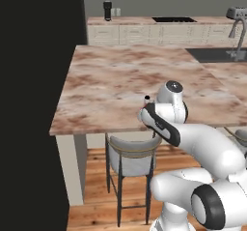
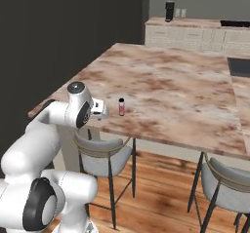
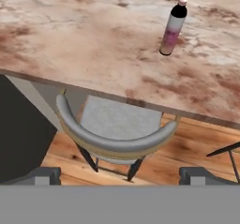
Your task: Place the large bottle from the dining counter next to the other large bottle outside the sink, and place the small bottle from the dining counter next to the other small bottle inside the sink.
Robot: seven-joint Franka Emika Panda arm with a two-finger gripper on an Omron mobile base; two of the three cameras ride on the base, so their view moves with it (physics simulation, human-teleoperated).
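pinkish-brown marbled stone makes up the dining counter (image 1: 120, 80), a long island top that runs back toward a pale cabinet counter (image 1: 144, 29) against the grey wall. standing upright near the counter's front edge is the small bottle (image 2: 121, 107), pink in the body with a dark neck and a pale cap; in the hand view the small bottle (image 3: 173, 27) sits in the upper right, well in from the edge, and in the left base view just its dark top (image 1: 147, 98) peeks above the arm. the gripper (image 3: 119, 174) hangs out past the counter edge, above a grey-seated stool (image 3: 117, 129), apart from the bottle and touching nothing; its two dark fingertips (image 3: 44, 174) stand wide apart at the bottom of the hand view with bare space between them, so the jaws are spread and hold nothing. in the right base view the hand sits just left of the bottle, well above counter height. the sink (image 1: 217, 55), a dark basin set into the far right of the island, shows with its curved steel faucet (image 1: 237, 34) beside it. a second stool (image 2: 227, 188) stands under the counter's right part on the wooden floor (image 2: 156, 188). a dark cylindrical appliance (image 1: 107, 10) rests on the back counter.
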